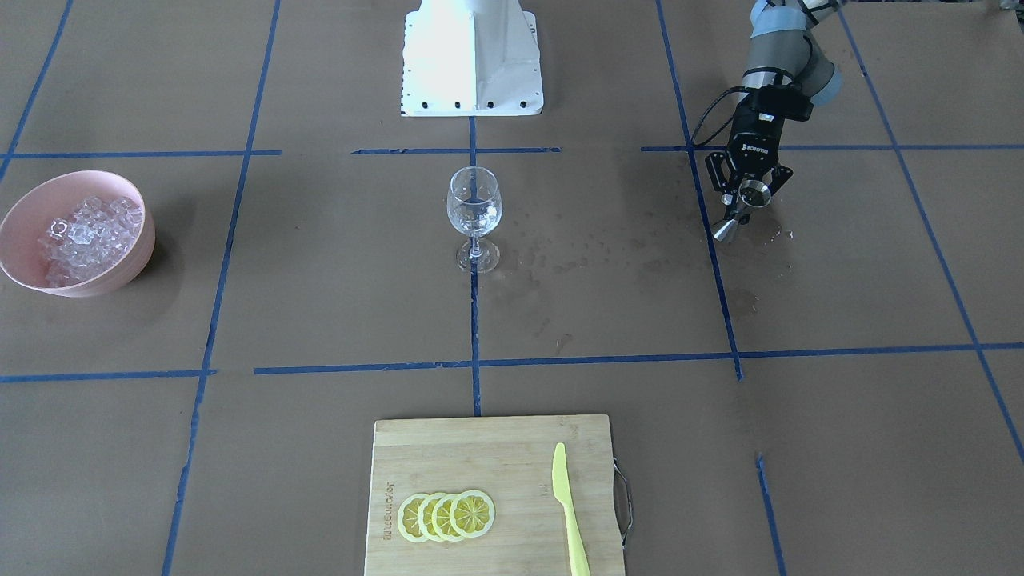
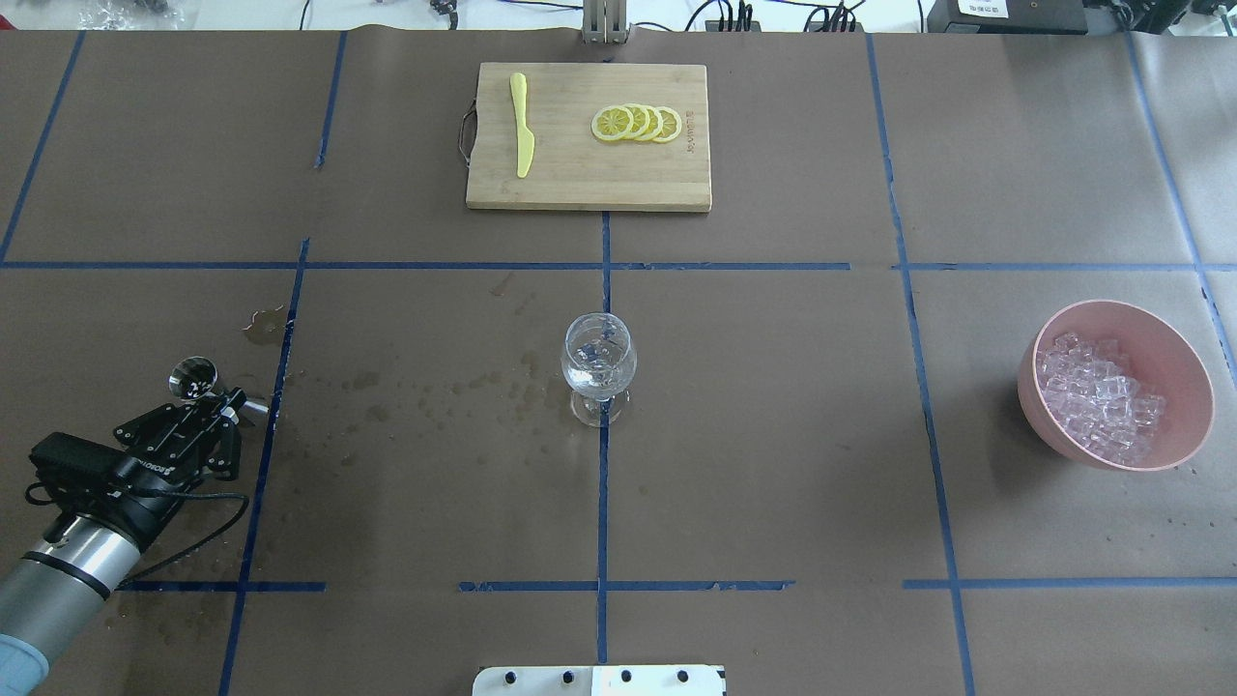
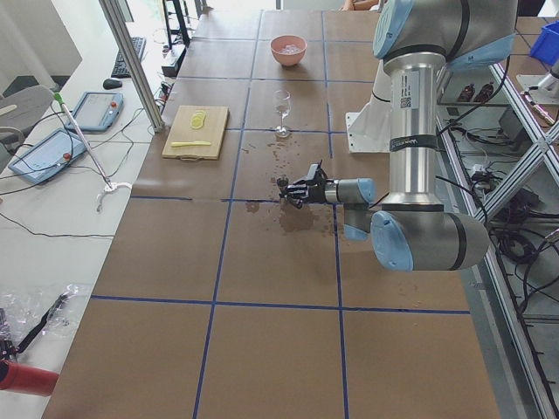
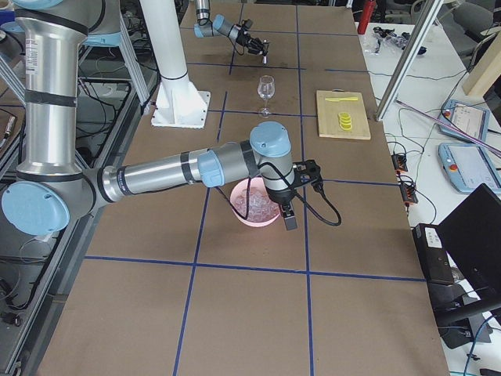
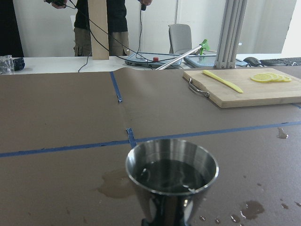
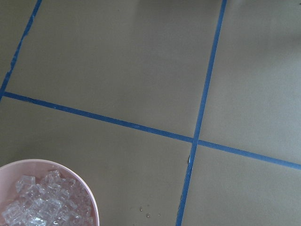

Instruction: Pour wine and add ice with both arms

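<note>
Steel jigger: pinched in left gripper, wine inside.
Right gripper: by pink bowl of ice; open.

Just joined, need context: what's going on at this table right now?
The left gripper holds a steel jigger with some liquid in it, at the robot's left. The wine glass stands at centre, wet spots on the paper between them. The right arm shows only in the side view, by the pink bowl of ice.
</note>
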`<action>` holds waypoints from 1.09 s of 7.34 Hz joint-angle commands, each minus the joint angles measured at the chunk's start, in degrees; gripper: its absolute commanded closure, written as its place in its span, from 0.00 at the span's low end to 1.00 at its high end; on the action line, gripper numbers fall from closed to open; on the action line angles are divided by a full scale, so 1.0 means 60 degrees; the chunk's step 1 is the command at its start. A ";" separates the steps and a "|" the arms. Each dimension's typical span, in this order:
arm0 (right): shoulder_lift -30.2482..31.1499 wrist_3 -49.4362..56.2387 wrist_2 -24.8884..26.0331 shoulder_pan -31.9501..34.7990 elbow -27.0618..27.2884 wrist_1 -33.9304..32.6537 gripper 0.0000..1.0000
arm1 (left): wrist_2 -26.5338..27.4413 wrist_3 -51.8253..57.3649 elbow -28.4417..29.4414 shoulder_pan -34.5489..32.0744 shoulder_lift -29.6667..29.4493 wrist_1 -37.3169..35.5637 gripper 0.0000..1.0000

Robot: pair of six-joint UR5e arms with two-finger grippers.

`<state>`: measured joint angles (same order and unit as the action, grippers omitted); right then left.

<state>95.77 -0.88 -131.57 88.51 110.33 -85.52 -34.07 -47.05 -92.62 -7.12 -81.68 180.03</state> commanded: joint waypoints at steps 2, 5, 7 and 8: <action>0.0004 0.0000 0.0000 0.0000 -0.0033 0.0000 0.00 | -0.0093 0.4071 -0.0105 -0.0480 -0.0635 0.2266 1.00; 0.0004 0.0000 0.0000 0.0000 -0.0063 0.0000 0.00 | -0.0211 0.4761 -0.0352 -0.0586 -0.1634 0.2047 1.00; 0.0048 -0.0015 0.0000 0.0000 -0.0034 0.0000 0.00 | -0.0196 0.5234 -0.0602 -0.0586 -0.2204 0.0738 1.00; 0.0077 -0.0015 0.0000 0.0014 -0.0019 0.0000 0.00 | -0.0196 0.5234 -0.0966 -0.0586 -0.2396 -0.0331 1.00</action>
<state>96.03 -0.96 -131.57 88.52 110.09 -85.52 -35.27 -16.09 -96.34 -10.63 -94.35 184.93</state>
